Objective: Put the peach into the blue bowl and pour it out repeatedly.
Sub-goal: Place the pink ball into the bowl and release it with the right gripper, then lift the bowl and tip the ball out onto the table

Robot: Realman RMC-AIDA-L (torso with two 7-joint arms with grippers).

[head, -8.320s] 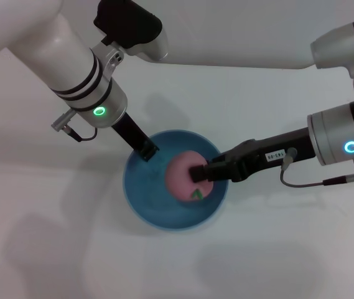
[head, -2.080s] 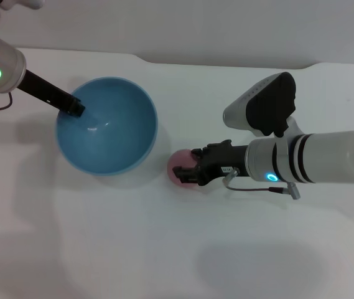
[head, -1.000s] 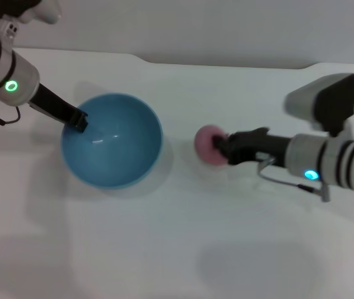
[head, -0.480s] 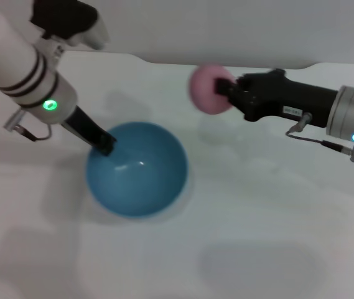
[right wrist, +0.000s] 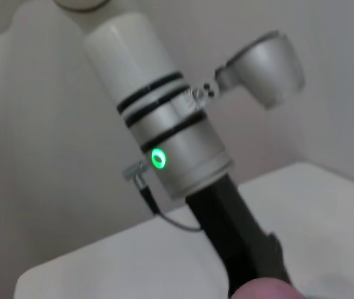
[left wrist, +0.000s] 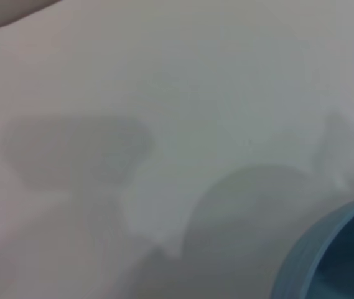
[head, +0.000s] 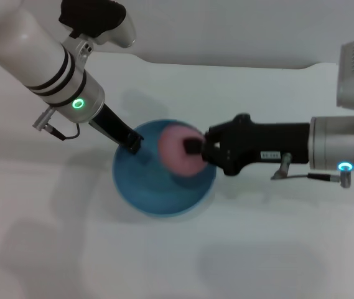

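Over blue bowl (head: 140, 193): gripper-held peach (head: 175, 154).

White tabletop (head: 164, 261) bare-surfaced, soft shadows across it; pale wall (head: 226, 28) behind far edge.

A plain white table (head: 239, 249) carries the work, its far edge meeting a pale wall. The blue bowl (head: 145, 198) appears to be the one thing resting on it, left of centre. Soft grey shadows fall across the surface around it.
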